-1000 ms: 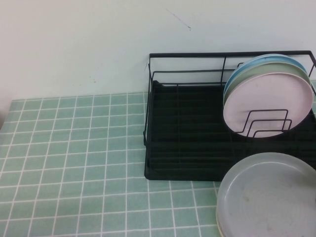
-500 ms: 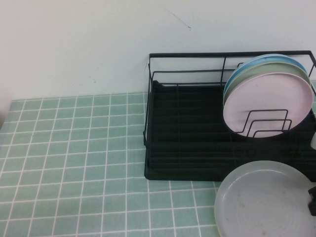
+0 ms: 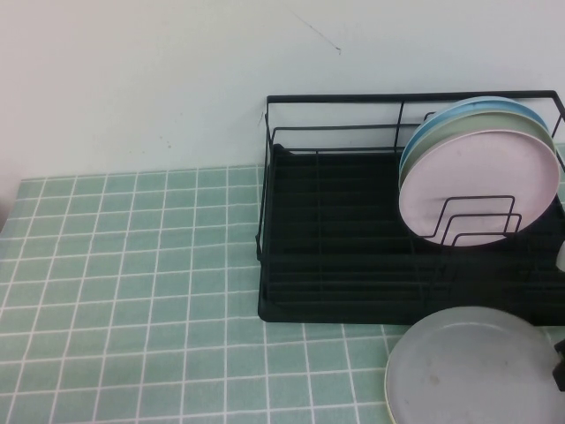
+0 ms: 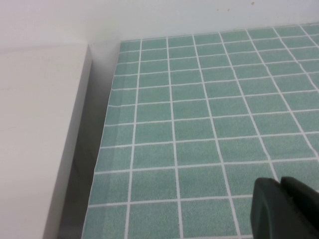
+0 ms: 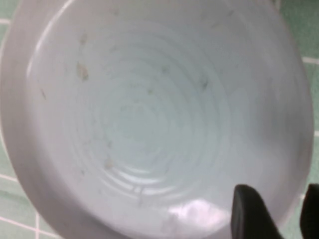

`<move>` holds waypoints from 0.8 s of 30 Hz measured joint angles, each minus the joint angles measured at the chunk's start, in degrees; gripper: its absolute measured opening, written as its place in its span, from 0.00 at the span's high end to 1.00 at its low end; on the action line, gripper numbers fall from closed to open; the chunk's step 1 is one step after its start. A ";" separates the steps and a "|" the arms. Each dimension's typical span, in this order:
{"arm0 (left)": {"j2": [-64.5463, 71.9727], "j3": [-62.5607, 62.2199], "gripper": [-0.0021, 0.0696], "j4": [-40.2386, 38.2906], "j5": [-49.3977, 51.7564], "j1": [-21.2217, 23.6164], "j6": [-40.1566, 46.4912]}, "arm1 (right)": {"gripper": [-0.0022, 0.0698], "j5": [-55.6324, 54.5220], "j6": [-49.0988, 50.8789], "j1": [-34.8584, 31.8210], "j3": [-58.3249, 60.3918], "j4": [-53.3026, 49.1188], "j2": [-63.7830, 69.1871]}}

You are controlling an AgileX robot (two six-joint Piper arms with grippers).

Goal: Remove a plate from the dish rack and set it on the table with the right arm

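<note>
Plate (image 3: pixel 468 367) (pale grey) flat over table (image 3: pixel 132 265), at five o'clock from dish rack (image 3: pixel 353 238). Right gripper (image 5: pixel 276 211) clamped on its rim. Left gripper (image 4: pixel 285 209) closed, empty, above bare tiles.

The high view looks down from a raised spot on the robot's side, facing the white wall across the table (image 3: pixel 132 291); the dish rack (image 3: pixel 353 265) fills the frame's right half, the plate (image 3: pixel 472 367) its lower right corner. The left wrist view sits low and close over the table's (image 4: pixel 199 124) edge, the left gripper (image 4: pixel 281 206) (fingers pressed together) at lower right. The right wrist view looks closely at the plate (image 5: pixel 149 114), the right gripper (image 5: pixel 279 211) at lower right. High and right wrist views share the plate.
</note>
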 joint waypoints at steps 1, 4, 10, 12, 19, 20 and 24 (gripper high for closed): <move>0.00 0.00 0.98 0.00 0.00 0.00 0.00 | 0.65 0.31 0.19 0.00 -0.10 -0.39 0.00; 0.00 0.00 0.98 0.00 0.00 0.00 0.00 | 0.65 2.14 2.36 0.00 -1.22 -2.53 -0.40; 0.00 0.00 0.98 0.00 0.00 0.00 0.00 | 0.65 7.64 6.35 0.00 -3.44 -8.58 -6.85; 0.00 0.00 0.98 0.00 0.00 0.00 0.00 | 0.67 9.32 7.04 0.00 -3.71 -9.53 -10.92; 0.00 0.00 0.98 0.00 0.00 0.00 0.00 | 0.93 13.32 7.37 0.00 -3.79 -10.73 -27.58; 0.00 0.00 0.98 0.00 0.00 0.00 0.00 | 0.94 14.25 7.49 0.00 -3.79 -10.78 -29.99; 0.00 0.00 0.98 0.00 0.00 0.00 0.00 | 0.97 17.71 7.62 0.00 -3.79 -10.88 -37.73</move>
